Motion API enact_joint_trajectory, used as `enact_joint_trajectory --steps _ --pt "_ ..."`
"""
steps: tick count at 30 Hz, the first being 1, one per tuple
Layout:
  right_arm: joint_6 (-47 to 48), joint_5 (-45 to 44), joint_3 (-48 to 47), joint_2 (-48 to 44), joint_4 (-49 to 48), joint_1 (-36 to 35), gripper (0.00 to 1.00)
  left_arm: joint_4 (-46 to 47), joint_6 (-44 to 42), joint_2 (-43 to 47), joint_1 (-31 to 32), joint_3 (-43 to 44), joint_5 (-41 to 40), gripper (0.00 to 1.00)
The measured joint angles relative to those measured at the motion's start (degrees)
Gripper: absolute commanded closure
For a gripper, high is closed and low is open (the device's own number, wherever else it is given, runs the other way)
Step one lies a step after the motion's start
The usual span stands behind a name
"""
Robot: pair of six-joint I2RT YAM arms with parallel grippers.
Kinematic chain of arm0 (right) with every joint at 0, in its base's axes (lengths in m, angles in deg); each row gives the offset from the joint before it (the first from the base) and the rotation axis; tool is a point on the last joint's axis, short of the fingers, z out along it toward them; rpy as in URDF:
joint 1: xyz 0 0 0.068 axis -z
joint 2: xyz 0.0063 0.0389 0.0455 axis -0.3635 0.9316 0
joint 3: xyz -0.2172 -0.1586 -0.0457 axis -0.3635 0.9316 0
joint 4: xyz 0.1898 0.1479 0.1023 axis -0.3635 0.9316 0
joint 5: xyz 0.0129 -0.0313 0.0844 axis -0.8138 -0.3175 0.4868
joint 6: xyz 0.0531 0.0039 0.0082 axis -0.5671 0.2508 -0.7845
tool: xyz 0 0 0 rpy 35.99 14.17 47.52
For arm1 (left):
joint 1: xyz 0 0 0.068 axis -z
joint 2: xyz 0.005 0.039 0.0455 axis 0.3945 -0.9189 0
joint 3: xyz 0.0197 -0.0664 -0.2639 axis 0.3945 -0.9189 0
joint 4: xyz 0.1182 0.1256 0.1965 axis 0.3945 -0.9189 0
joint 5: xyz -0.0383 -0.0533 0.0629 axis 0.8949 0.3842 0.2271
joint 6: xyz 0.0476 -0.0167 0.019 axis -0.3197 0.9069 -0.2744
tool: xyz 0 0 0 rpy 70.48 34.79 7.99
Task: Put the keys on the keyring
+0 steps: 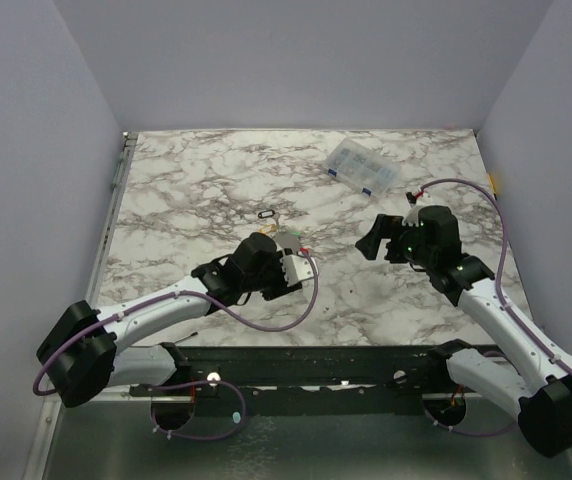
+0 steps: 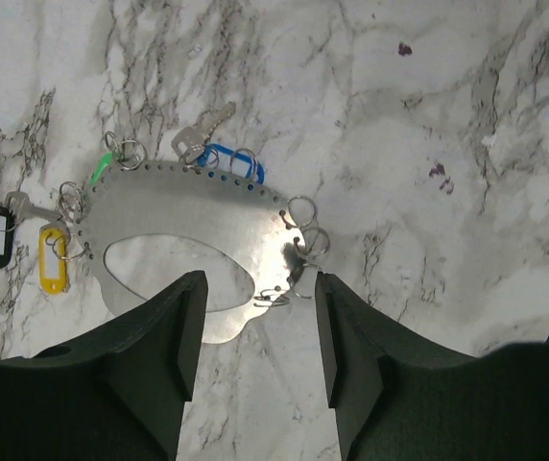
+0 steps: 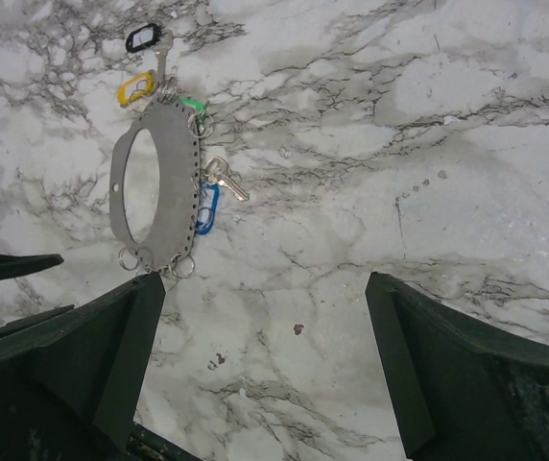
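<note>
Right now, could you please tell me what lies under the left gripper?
Under the left gripper, an edge of the keyring and small rings show between the open fingers; the fingers hide part of its rim.

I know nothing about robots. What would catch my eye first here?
A flat grey keyring, fringed with small coloured keys, lies on the marble table, its near edge below the open left claw. The right claw hangs open off to the right, and a clear box sits toward the far edge.
</note>
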Motion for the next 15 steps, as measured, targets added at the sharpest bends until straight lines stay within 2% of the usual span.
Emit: enact_joint_trajectory --steps 7,15 --pt "-1.09 0.68 1.33 1.53 -0.42 -0.13 0.02 -1.40 -19.52 4.92 0.00 -5.92 6.21 0.59" --pt "-1.38 1.05 2.69 2.99 -1.09 -0.26 0.02 -1.03 -29.86 -0.72 0.00 -5.44 10.43 0.63"
